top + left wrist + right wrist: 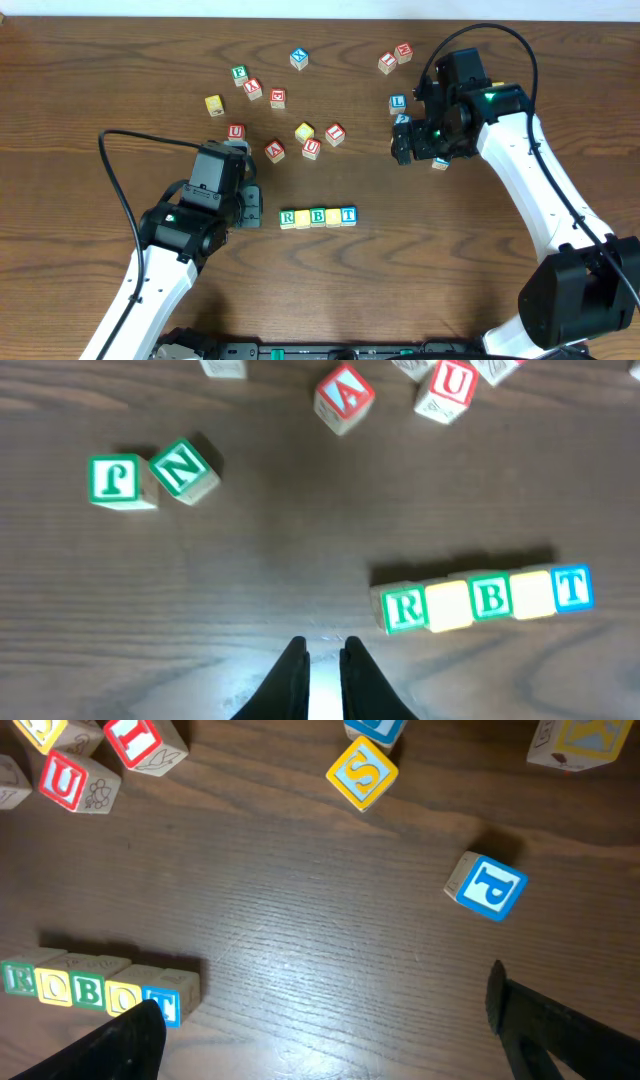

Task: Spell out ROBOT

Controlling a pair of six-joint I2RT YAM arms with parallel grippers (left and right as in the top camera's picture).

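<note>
Dark wooden table [470, 300], and mid-table toward the near edge sits the ROBOT row [317, 216], five blocks touching, and it looks fully spelled. The left gripper [322, 648] hovers beside it, pinched closed on nothing, while the right gripper [322, 998] is spread wide and empty. These cubes look light and rigid, so pinch the free front and back faces.
</note>
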